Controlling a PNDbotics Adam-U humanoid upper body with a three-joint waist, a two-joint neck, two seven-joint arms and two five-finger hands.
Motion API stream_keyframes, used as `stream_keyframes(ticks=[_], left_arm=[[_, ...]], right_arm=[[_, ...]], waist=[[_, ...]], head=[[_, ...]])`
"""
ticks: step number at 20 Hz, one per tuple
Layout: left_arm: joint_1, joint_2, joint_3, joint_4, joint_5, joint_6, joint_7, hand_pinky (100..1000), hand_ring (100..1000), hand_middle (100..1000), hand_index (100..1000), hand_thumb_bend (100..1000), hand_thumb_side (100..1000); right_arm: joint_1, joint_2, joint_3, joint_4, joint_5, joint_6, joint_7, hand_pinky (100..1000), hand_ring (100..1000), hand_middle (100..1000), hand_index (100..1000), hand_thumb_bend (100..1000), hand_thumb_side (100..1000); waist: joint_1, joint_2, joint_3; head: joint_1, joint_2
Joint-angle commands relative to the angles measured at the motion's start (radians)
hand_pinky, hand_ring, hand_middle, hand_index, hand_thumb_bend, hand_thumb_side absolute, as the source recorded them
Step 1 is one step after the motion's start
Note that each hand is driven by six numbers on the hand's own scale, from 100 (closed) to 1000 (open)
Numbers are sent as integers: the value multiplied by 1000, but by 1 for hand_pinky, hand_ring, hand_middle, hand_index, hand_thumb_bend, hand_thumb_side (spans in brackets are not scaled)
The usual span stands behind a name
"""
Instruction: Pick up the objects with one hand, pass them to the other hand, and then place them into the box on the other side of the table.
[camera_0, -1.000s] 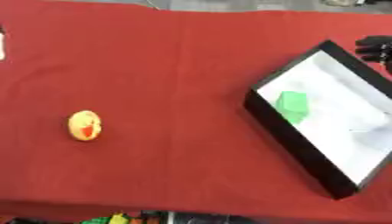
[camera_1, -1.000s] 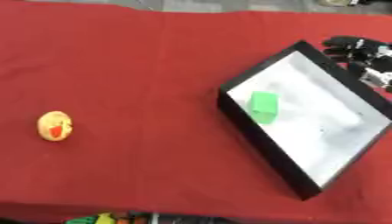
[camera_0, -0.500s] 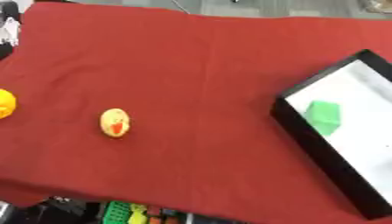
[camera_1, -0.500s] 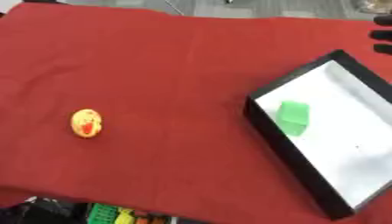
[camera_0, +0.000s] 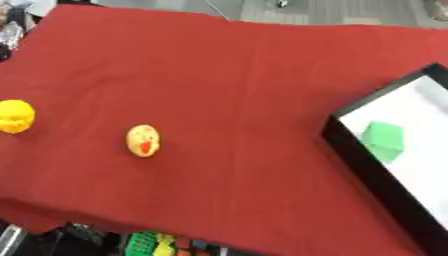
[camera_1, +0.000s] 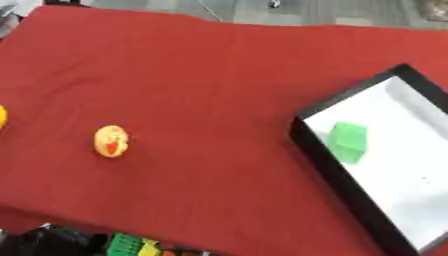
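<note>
A small yellow egg-shaped object with a red mark (camera_0: 143, 140) lies on the red tablecloth (camera_0: 227, 80) at the left of centre. A rounder yellow object (camera_0: 15, 116) sits at the far left edge. At the right stands a black-rimmed box (camera_1: 324, 165) with a white floor, and a green block (camera_1: 348, 142) lies inside it near its left wall. Neither of my hands shows in the views.
Below the table's near edge lie some green, yellow and black items (camera_0: 153, 244). A grey floor (camera_1: 262, 10) shows beyond the far edge of the cloth. A dark thing (camera_0: 7, 35) sits at the upper left edge.
The whole picture has shifted right, so the camera has turned left. The round yellow object has come further into view, and the dark hand seen by the box a second ago is out of view.
</note>
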Motion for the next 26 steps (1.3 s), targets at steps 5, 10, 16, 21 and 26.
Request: stream_keyframes(ticks=[5, 10, 16, 21, 26], left_arm=[[43, 117, -36, 75, 60, 16, -74, 933, 845, 733, 827, 331, 535], [61, 168, -75, 204, 139, -36, -154, 937, 854, 742, 826, 396, 531], [60, 207, -72, 306, 175, -118, -257, 943, 871, 769, 833, 550, 568], [57, 216, -50, 340, 142, -137, -355, 936, 870, 765, 833, 553, 551], [42, 215, -23, 363, 132, -129, -454, 939, 870, 763, 850, 509, 508]], right_arm=[[-1, -26, -25, -31, -10, 9, -13, 1000, 1000, 1000, 1000, 100, 582], [6, -22, -27, -29, -5, 18, -12, 1000, 1000, 1000, 1000, 100, 591], [14, -17, -32, -29, 10, 15, -12, 1000, 1000, 1000, 1000, 100, 600], [21, -13, -35, -23, 22, 12, -13, 1000, 1000, 1000, 1000, 100, 604], [28, -8, -36, -22, 32, 4, -16, 1000, 1000, 1000, 1000, 100, 605]], waist=[[17, -1, -3], [15, 0, -7], [10, 6, -5], [3, 8, 0], [-5, 10, 2]], head=[[25, -14], [38, -17], [50, -7], [53, -3], [54, -8]])
